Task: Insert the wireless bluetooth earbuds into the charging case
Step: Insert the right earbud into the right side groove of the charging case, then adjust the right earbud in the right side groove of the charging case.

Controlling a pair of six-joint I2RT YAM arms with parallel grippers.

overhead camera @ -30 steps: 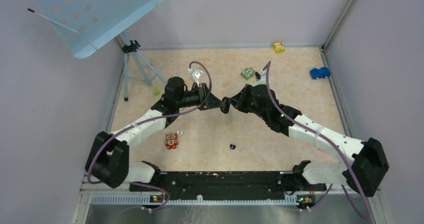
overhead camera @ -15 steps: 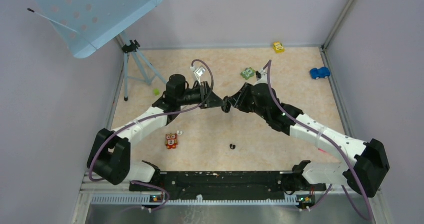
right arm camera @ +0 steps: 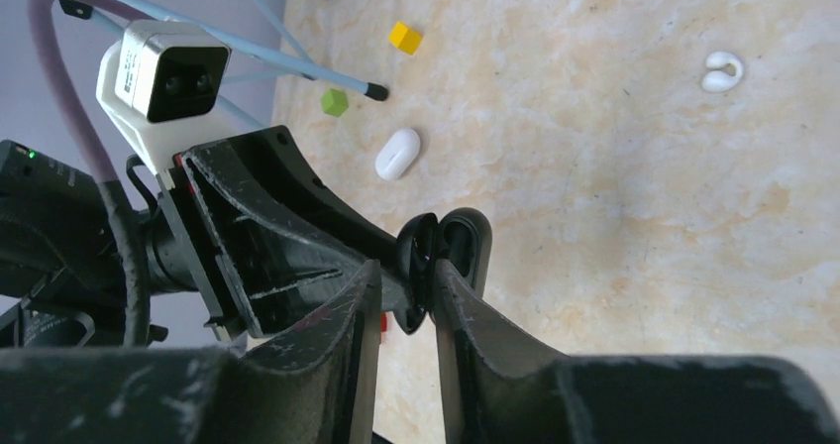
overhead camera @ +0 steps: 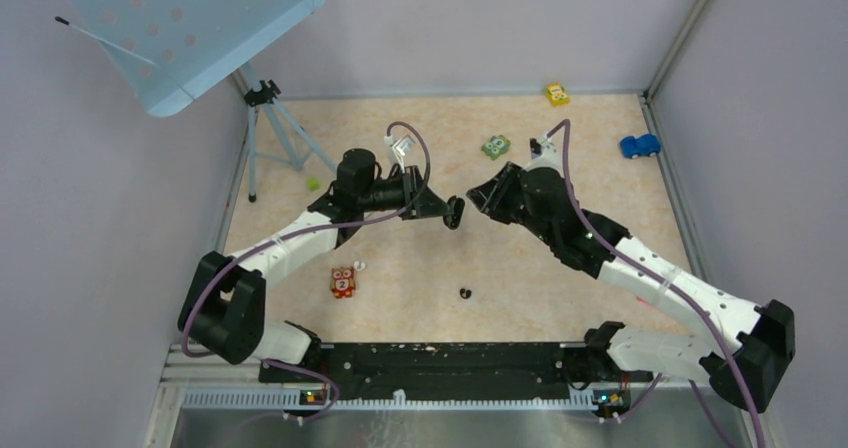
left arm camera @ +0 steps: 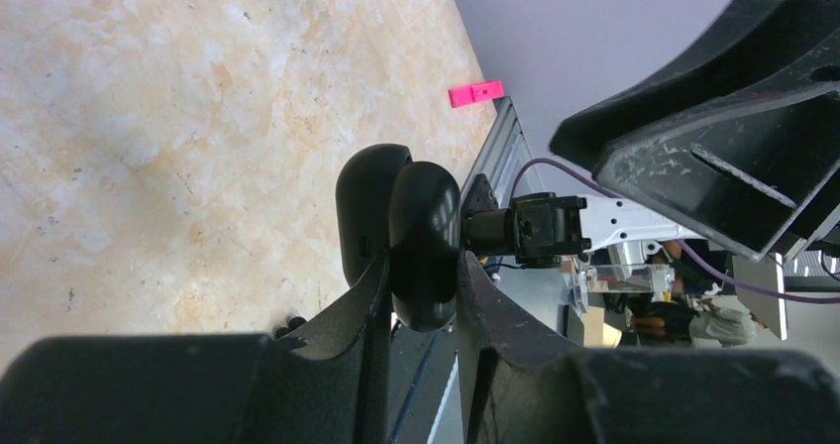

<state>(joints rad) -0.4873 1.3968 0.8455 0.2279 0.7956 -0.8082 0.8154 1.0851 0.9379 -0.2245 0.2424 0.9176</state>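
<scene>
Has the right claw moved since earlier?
Yes. The right claw drew back rightward, leaving a gap to the black case; its wrist sits farther from the green toy.

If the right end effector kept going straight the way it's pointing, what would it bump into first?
Most likely the black charging case, held right in front of it by the left end effector; depth is unclear.

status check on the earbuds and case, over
Left hand shut on charging case, held off the table. Right hand open, empty, just clear of it. Black earbud loose on the table. Nothing blocking it.
</scene>
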